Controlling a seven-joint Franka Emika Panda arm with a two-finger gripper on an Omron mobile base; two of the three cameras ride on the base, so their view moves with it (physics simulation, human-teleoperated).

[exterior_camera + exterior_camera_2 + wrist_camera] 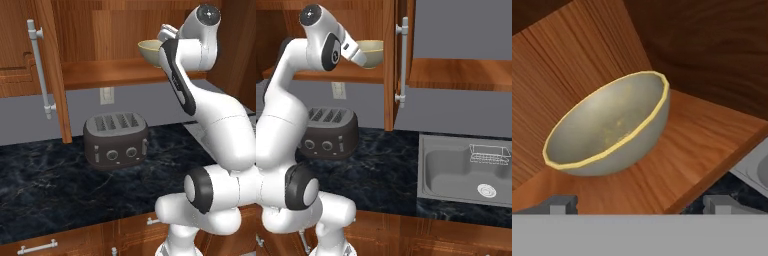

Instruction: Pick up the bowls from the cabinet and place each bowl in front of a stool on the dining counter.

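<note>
1. A kitchen of reddish-brown wood: a black marble worktop (45, 185) runs under a wall cabinet (100, 30), with a grey wall between them.
2. The cabinet door (50, 65) stands open, its long silver bar handle (39, 70) upright on the edge; in the right base view a second open door (389, 65) and its handle (401, 62) are seen edge-on.
3. One bowl (609, 127) sits on the cabinet shelf (702, 135), olive-beige with a thin yellow rim. It sits upright on the plank, near the shelf's front edge.
4. In the left base view the bowl (151, 50) shows just left of the arm's wrist; in the right base view it (370, 52) lies just right of the hand, near the door.
5. The tool (642, 204) is raised to shelf level and points at the bowl. Its two tips stand wide apart, one at each side of the hand view's bottom, with nothing between them; the bowl lies ahead of them, not touched.
6. A dark four-slot toaster (116, 140) stands on the worktop below the shelf, two knobs on its front. A wall socket (106, 95) is above it.
7. To the right, a grey sink (466, 175) is set into the worktop, with a wire rack (488, 154) at its far side.
8. Low drawers with short silver handles (37, 247) run under the worktop's front edge.
</note>
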